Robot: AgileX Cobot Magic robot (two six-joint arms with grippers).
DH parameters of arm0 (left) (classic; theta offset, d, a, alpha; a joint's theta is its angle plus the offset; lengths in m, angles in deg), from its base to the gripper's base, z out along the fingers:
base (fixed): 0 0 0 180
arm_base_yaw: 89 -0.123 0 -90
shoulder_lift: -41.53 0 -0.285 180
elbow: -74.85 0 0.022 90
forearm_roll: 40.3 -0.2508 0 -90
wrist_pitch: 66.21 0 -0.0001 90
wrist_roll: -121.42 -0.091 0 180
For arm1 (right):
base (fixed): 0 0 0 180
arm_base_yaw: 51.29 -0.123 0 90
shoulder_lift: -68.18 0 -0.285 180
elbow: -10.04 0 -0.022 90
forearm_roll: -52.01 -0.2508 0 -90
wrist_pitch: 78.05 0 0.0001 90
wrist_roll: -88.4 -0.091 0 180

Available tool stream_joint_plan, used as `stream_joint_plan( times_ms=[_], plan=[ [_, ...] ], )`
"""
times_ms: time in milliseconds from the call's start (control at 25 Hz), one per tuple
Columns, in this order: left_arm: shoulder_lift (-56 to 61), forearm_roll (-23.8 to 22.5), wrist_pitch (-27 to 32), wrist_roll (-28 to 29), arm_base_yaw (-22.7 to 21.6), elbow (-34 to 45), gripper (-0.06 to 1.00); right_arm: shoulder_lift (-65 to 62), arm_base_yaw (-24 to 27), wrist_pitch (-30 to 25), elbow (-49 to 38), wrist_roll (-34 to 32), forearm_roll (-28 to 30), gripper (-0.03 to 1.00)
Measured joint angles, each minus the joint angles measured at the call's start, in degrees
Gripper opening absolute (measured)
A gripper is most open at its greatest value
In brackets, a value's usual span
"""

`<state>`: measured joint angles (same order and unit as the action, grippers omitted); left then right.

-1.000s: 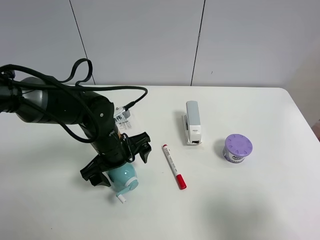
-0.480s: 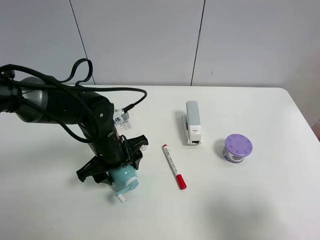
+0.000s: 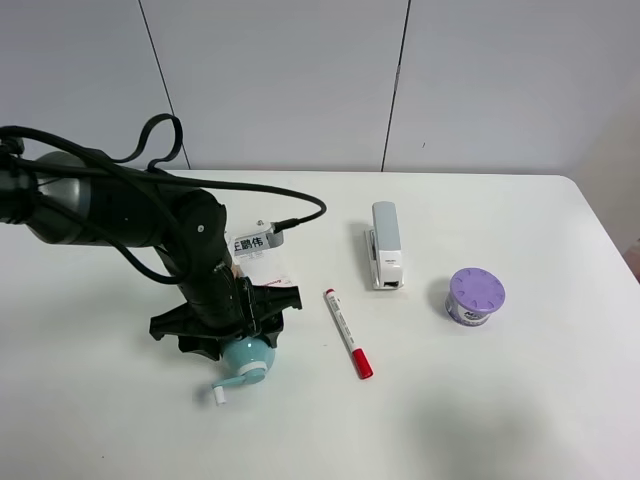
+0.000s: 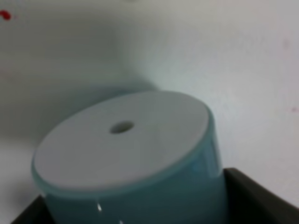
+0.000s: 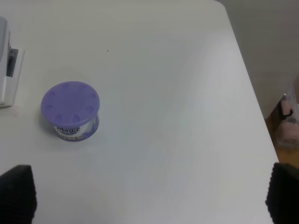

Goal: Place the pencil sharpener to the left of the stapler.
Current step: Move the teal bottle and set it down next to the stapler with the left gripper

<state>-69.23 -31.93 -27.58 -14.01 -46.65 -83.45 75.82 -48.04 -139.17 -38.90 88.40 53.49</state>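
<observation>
The light-teal pencil sharpener (image 3: 246, 358) rests on the white table at the front left, its white-tipped crank pointing toward the front edge. My left gripper (image 3: 236, 336) comes down over it, shut on its body. In the left wrist view the sharpener (image 4: 126, 154) fills the space between the dark fingers (image 4: 254, 196), white rim facing the camera. The white stapler (image 3: 386, 245) with its grey top lies further back, right of centre, well away from the sharpener. Only its edge (image 5: 6, 70) shows in the right wrist view. My right gripper (image 5: 149, 198) hangs open above bare table.
A red-capped marker (image 3: 347, 333) lies between the sharpener and the stapler. A purple-lidded tub (image 3: 475, 296) stands right of the stapler, also the tub (image 5: 70, 110) in the right wrist view. A bit of white box (image 3: 277, 283) peeks out beside the left arm.
My left gripper has turned and closed in around the sharpener. The sharpener rotated with it, its crank swinging to the left.
</observation>
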Motion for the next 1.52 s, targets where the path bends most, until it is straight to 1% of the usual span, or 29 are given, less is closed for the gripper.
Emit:
stream_joint_plan(
  times_ms=[120,240,480,600,800,960,1120,1280,1440,1520],
  plan=[
    [3.66,-0.05,2.7,-3.85,0.0,0.0,0.66,0.0,0.0,0.0,0.0,0.0,0.0,0.99],
    [6.81,-1.07,7.27,-5.65,-0.15,-1.28,0.66,0.0,0.0,0.0,0.0,0.0,0.0,0.99],
    [8.37,-2.63,18.27,-9.12,-3.95,-9.78,0.66,0.0,0.0,0.0,0.0,0.0,0.0,0.99],
    [8.37,-3.97,19.52,-10.0,-5.8,-14.69,0.66,0.0,0.0,0.0,0.0,0.0,0.0,0.99],
    [7.66,-4.42,19.78,-10.4,-8.03,-21.35,0.66,0.0,0.0,0.0,0.0,0.0,0.0,0.99],
    [4.45,-4.47,20.28,-12.35,-8.44,-25.4,0.66,0.0,0.0,0.0,0.0,0.0,0.0,0.99],
    [-1.3,-4.2,22.43,-14.85,-8.44,-30.44,0.66,0.0,0.0,0.0,0.0,0.0,0.0,0.99],
    [-7.95,-3.81,25.64,-17.35,-8.46,-37.87,0.66,0.0,0.0,0.0,0.0,0.0,0.0,0.99],
    [-14.46,-1.41,29.53,-20.1,-8.46,-46.48,0.66,0.0,0.0,0.0,0.0,0.0,0.0,0.99],
    [-17.98,-0.78,30.55,-20.53,-8.46,-50.83,0.66,0.0,0.0,0.0,0.0,0.0,0.0,0.99]
  ],
)
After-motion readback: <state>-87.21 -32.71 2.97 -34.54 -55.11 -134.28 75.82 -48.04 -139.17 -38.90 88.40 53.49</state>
